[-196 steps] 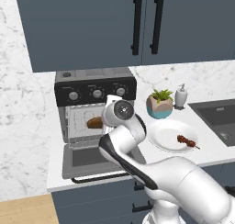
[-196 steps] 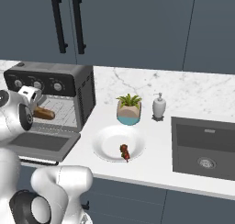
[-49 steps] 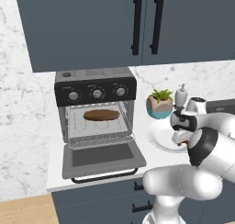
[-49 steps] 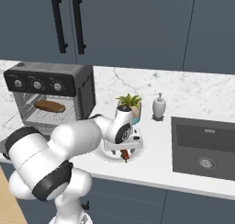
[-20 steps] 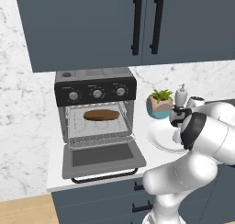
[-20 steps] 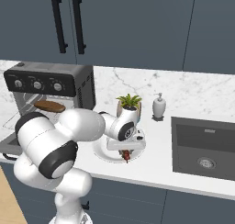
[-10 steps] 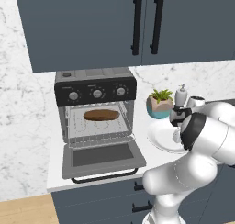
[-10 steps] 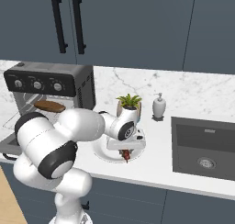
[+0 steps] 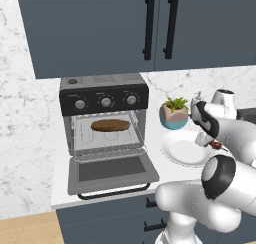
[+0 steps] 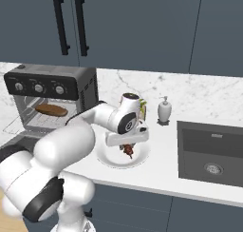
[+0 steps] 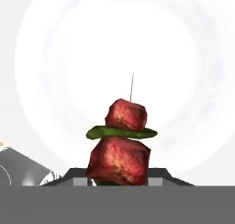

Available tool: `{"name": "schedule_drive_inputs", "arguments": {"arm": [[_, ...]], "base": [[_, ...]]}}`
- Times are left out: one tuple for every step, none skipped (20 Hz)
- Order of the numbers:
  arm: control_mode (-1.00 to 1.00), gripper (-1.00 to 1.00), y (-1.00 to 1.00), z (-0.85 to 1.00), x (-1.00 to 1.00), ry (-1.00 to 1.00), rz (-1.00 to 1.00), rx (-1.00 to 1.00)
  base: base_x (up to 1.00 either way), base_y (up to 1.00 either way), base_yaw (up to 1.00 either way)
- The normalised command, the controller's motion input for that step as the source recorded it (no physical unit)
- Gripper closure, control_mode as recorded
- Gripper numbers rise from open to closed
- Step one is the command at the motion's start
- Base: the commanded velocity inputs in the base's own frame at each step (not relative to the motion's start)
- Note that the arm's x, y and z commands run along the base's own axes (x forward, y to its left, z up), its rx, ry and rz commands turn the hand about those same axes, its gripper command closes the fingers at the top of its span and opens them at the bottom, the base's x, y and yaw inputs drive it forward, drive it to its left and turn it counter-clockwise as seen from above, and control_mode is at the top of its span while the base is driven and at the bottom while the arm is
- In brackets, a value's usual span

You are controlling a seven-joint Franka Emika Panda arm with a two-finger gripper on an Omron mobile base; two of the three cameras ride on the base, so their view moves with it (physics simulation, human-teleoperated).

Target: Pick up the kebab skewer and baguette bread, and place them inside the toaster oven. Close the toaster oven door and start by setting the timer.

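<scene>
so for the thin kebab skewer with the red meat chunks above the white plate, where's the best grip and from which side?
Grip the thin kebab skewer with red chunks across its chunky middle, coming from straight above the round white plate. It lay low on the plate, so no side gap suited the fingers, and the bare stick tip is too thin to pinch. The gripper is already shut on the chunks this way.

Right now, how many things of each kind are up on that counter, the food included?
Food: 2, the baguette bread and the kebab skewer
Appliances: 1, the toaster oven
Dishes: 1, the white plate
Plants: 1, the potted plant
Bottles: 1, the soap dispenser
Total: 6
</scene>
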Motion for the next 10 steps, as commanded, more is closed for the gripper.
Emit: {"name": "schedule_drive_inputs", "arguments": {"arm": [[-1.0,1.0,0.54,1.0,-0.48,-0.21,0.0,-0.01],[-1.0,1.0,0.56,1.0,-0.46,-0.22,0.0,-0.01],[-1.0,1.0,0.63,1.0,-0.52,-0.21,0.0,-0.04],[-1.0,1.0,0.8,0.59,-0.87,-0.26,0.05,-0.13],[-1.0,1.0,0.81,0.52,-0.78,-0.28,0.04,-0.15],[-1.0,1.0,0.81,0.62,-0.84,-0.31,0.03,-0.14],[-1.0,1.0,0.72,0.86,-0.69,-0.3,0.0,-0.08],[-1.0,1.0,0.78,0.91,-0.48,-0.34,0.0,-0.13],[-1.0,1.0,0.71,0.95,-0.44,-0.33,0.0,-0.1],[-1.0,1.0,0.51,0.86,-0.58,-0.36,0.01,-0.09]], "base": [[0.0,0.0,0.0],[0.0,0.0,0.0],[0.0,0.0,0.0],[0.0,0.0,0.0],[0.0,0.0,0.0],[0.0,0.0,0.0],[0.0,0.0,0.0],[0.0,0.0,0.0],[0.0,0.0,0.0],[0.0,0.0,0.0]]}}
